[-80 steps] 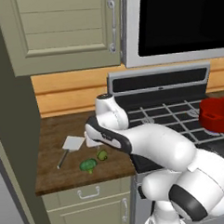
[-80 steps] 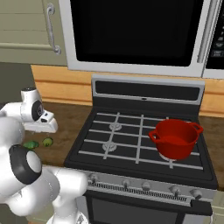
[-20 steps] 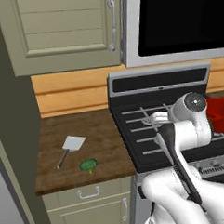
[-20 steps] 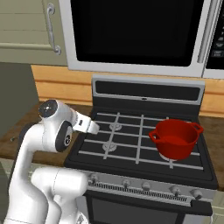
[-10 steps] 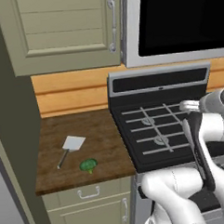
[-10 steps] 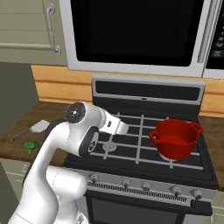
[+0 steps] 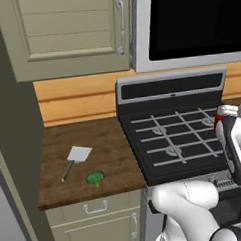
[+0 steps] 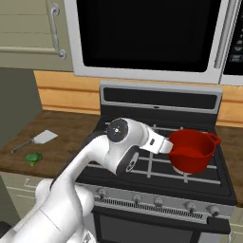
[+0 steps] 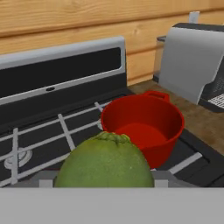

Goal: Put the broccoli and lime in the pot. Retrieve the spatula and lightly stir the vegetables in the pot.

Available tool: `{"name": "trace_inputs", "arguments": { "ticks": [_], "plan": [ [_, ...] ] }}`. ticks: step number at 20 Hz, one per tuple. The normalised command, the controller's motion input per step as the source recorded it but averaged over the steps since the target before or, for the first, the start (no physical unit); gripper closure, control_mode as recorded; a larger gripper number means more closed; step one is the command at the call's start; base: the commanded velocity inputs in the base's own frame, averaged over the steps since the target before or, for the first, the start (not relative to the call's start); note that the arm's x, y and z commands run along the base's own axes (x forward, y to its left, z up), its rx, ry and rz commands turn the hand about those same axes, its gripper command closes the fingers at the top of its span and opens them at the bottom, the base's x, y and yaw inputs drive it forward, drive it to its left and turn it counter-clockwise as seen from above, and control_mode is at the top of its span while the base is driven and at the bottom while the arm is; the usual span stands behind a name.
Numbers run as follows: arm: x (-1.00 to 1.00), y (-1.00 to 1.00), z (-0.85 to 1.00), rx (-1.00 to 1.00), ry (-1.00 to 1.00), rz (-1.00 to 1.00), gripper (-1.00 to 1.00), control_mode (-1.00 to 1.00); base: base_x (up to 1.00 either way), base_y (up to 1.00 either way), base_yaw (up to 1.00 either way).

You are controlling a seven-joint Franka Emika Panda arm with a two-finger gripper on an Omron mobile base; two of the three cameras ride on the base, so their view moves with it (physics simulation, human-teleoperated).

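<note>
The lime (image 9: 105,161) is being gripped in the pincer (image 8: 167,145), whose jaws are being kept fairly wide around it. The pot (image 8: 191,150) is being approached from its left side on the stove; in the hand view its open mouth is lying just ahead of the lime. The broccoli (image 7: 95,177) and the spatula (image 7: 74,160) are being left on the counter (image 7: 109,148), well apart from the pot.
</note>
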Motion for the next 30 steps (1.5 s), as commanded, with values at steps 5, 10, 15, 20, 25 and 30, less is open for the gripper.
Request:
{"name": "trace_inputs", "arguments": {
  "ticks": [5,10,15,20,25,30],
  "plan": [
    [0.58,-0.92,0.0,0.0,0.02,-0.05,1.0,-1.0,0.0,0.0,0.0],
    [0.51,-0.78,-0.16,0.02,0.03,-0.01,1.0,-1.0,0.0,0.0,0.0],
    [0.52,-0.59,-0.33,0.07,0.09,0.0,1.0,-1.0,0.0,0.0,0.0],
    [0.47,-0.46,-0.35,0.12,0.12,0.0,1.0,-1.0,0.0,0.0,0.0],
    [0.28,-0.22,-0.43,0.07,0.05,0.0,1.0,-1.0,0.0,0.0,0.0],
    [0.31,-0.03,-0.38,0.02,0.0,0.0,1.0,-1.0,0.0,0.0,0.0]
  ]
}}
